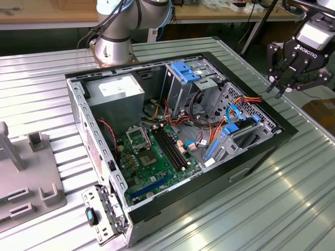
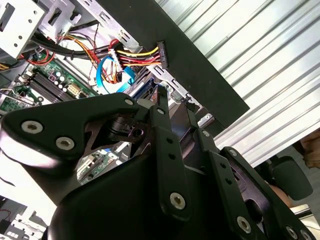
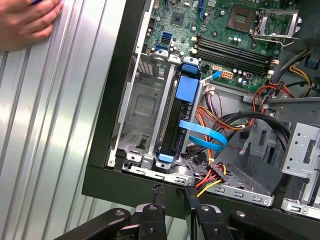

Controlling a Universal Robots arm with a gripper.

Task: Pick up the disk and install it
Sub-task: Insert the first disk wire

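Observation:
The disk stands on edge in a slot of the metal bay at the case's corner, its blue carrier showing at both ends. In the exterior view the disk sits at the case's right end. My gripper hangs above the table, outside the case and to the exterior view's right of its black rim. In both wrist views the gripper appears to overlap the case's edge, roughly in line with the disk. Its fingertips stand slightly apart with nothing between them.
The open computer case lies on a ribbed metal table. Inside are a motherboard, a power supply, a drive cage with a blue latch and loose cables. A person's hand rests on the table. A grey fixture sits at the exterior view's left.

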